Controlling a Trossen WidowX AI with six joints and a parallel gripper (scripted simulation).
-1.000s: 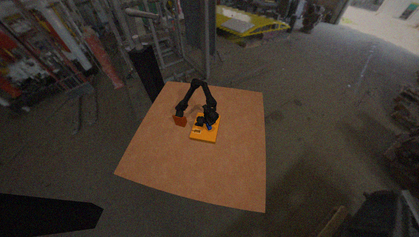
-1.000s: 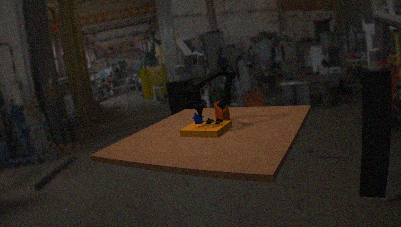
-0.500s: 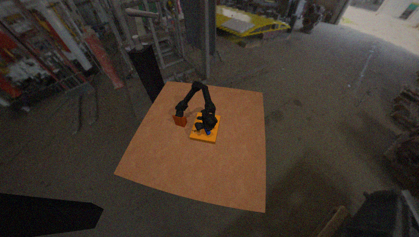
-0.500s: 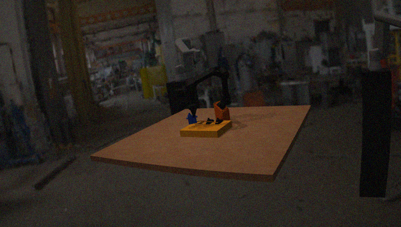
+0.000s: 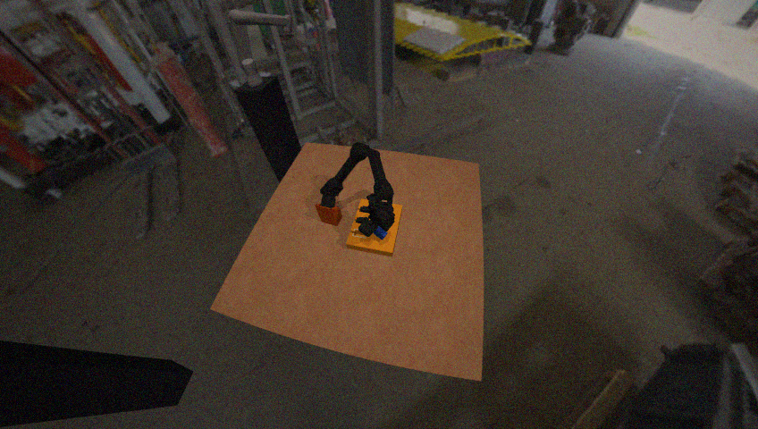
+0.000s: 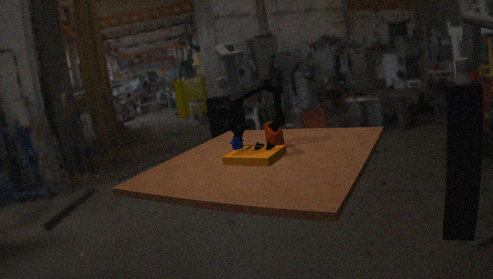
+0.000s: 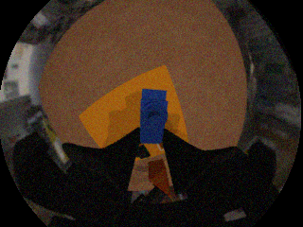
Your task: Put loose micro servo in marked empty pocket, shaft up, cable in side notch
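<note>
The loose blue micro servo [image 5: 381, 232] [image 6: 236, 143] [image 7: 153, 113] is pinched between the fingertips of my gripper [image 6: 237, 136] [image 7: 151, 130], which is shut on it. The servo hangs low over the orange-yellow deck [image 5: 371, 248] [image 6: 245, 161] [image 7: 151, 79]; whether it touches the deck is not clear. In the exterior view it is to the left of the marked pocket [image 6: 248, 147]. In the top view the pale outline of that pocket [image 5: 354, 232] is partly hidden by the gripper. The shaft direction and the cable's full path cannot be made out.
Two black servos [image 5: 364, 208] [image 5: 361, 220] [image 6: 258, 146] [image 6: 270, 146] sit in a row on the deck beside the marked pocket. An orange-red block [image 5: 328, 214] [image 6: 274, 134] [image 7: 158, 172] stands at the arm's base. The deck lies on a brown table [image 5: 340, 298] [image 6: 221, 193].
</note>
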